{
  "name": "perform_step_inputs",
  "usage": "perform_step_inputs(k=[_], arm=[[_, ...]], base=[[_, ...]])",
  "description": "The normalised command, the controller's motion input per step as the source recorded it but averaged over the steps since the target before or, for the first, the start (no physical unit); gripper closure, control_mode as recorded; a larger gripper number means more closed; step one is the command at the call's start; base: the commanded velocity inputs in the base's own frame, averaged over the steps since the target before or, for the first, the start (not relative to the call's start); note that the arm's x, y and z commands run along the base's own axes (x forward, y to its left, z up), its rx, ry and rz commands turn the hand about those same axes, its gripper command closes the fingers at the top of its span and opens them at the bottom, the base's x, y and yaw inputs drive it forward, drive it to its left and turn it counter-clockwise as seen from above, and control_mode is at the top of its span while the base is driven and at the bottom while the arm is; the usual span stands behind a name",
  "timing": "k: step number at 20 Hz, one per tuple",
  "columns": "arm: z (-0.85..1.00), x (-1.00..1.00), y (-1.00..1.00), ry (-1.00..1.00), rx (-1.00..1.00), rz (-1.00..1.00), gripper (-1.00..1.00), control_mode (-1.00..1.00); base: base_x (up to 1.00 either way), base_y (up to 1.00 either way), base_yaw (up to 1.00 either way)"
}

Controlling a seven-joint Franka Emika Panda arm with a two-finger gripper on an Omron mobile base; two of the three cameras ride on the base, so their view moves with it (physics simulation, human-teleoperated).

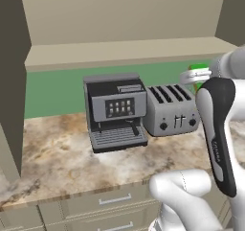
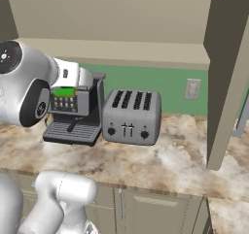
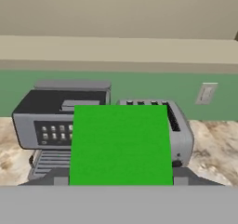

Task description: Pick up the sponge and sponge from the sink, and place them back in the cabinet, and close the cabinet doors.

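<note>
The bright green-topped sponge sits clamped between the gripper fingers, which are nearly closed on its sides, held in the air above the marble counter in front of the toaster and coffee machine. Above, the cabinet shelf lies bare.

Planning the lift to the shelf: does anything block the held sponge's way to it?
Nothing visible does. The green sponge, shut in the gripper, hangs in front of the toaster and coffee machine; the open cabinet shelf lies higher, behind.
</note>
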Motion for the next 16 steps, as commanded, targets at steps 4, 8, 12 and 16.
perform_step_inputs(k=[4, 8, 12, 16], arm=[[0.22, 0.17, 0.00, -0.02, 0.00, 0.00, 1.00, -1.00], [0.23, 0.24, 0.00, 0.00, 0.00, 0.00, 1.00, -1.00], [0.12, 0.20, 0.00, -0.02, 0.00, 0.00, 1.00, -1.00], [0.04, 0.24, 0.00, -0.04, 0.00, 0.00, 1.00, -1.00]], base=[[0.00, 0.00, 0.00], [0.00, 0.00, 0.00], [0.00, 0.00, 0.00], [0.00, 0.00, 0.00]])
